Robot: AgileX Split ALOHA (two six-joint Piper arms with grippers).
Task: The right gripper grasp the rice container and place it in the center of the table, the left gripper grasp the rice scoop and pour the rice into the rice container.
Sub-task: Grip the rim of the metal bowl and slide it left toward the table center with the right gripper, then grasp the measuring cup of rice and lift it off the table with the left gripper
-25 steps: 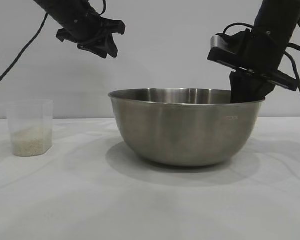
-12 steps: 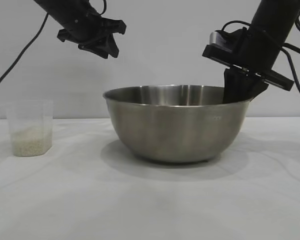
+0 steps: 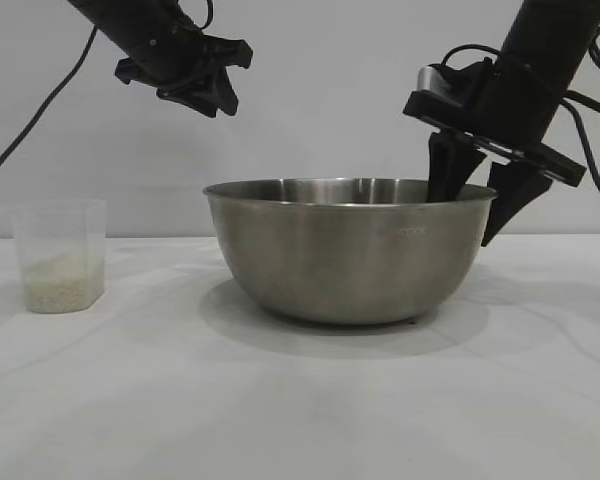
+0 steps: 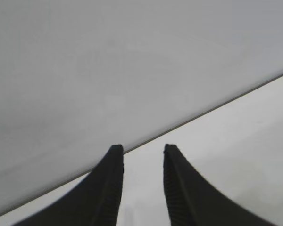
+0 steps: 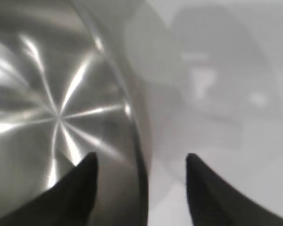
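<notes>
The rice container (image 3: 348, 250) is a big shiny steel bowl that sits on the table (image 3: 300, 400), near the middle of the white cloth in the exterior view. From the side you cannot see down into it, only a strip of the far inside wall. The right gripper (image 3: 470, 195) hangs over the bowl's right edge with its two black fingers spread wide apart, one above the inside and one outside the rim, and it is not holding anything. The right wrist view looks down past those fingers (image 5: 80, 188) at the rim and the shiny inside of the bowl (image 5: 56, 117), which looks bare where it shows. The rice scoop (image 3: 60, 255) stands upright at the far left of the table, well apart from the bowl, and its handle is hard to make out. The rice (image 3: 60, 283) fills only its lower part. The left gripper (image 3: 205, 95) hangs high above the table, up and to the left of the bowl, with its fingers a little apart and holding nothing. Both arms are cut off by the top of the picture.
</notes>
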